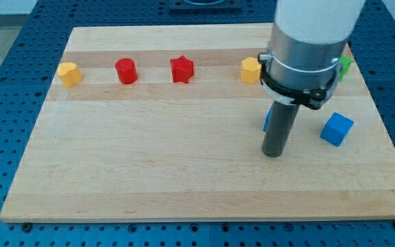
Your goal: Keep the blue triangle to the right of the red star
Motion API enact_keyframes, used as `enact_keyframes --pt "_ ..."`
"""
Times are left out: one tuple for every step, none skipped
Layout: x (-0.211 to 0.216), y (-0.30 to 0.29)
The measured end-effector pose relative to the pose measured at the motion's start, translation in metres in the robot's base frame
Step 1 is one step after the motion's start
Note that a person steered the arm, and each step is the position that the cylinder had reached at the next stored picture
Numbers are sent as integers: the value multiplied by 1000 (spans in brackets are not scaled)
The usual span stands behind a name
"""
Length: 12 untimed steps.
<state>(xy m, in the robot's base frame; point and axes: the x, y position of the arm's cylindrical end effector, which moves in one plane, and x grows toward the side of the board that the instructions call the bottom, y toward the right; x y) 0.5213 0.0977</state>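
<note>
1. The wooden board (184, 171) lay on a blue perforated table (5, 82) and filled most of the view.
2. The arm's white and grey body (307, 41) came down from the view's top, to the view's right of the red star (182, 69), and covered part of the board's far right area.
3. The dark rod ended in my tip (273, 155), which stood well to the view's right of the red star and lower in the view. It carries no jaws, so there was no open or closed state to tell.
4. The blue cube (337, 129) sat farther right of the red star than my tip, and lower than the star.
5. The blue triangle (267, 118) showed only as a blue sliver just behind the rod, right of the red star; its shape could not be made out.
6. The red cylinder (126, 71) stood just left of the red star.
7. One yellow block (250, 70) stood right of the red star in the same row, touching the arm's outline.
8. Another yellow block (68, 73) sat far left of the red star.
9. A green block (345, 65) peeked out at the arm's right edge, far right of the red star.
</note>
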Motion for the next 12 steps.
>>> enact_keyframes --pt "-3 -2" --pt "-3 18" --pt "-11 45" --pt "-29 48" --pt "-46 34" --pt "-48 22" --pt "-58 10" --pt "-80 -5" --pt "-110 -23" --pt "-135 -40" --pt "-149 -51" --pt "-163 -59"
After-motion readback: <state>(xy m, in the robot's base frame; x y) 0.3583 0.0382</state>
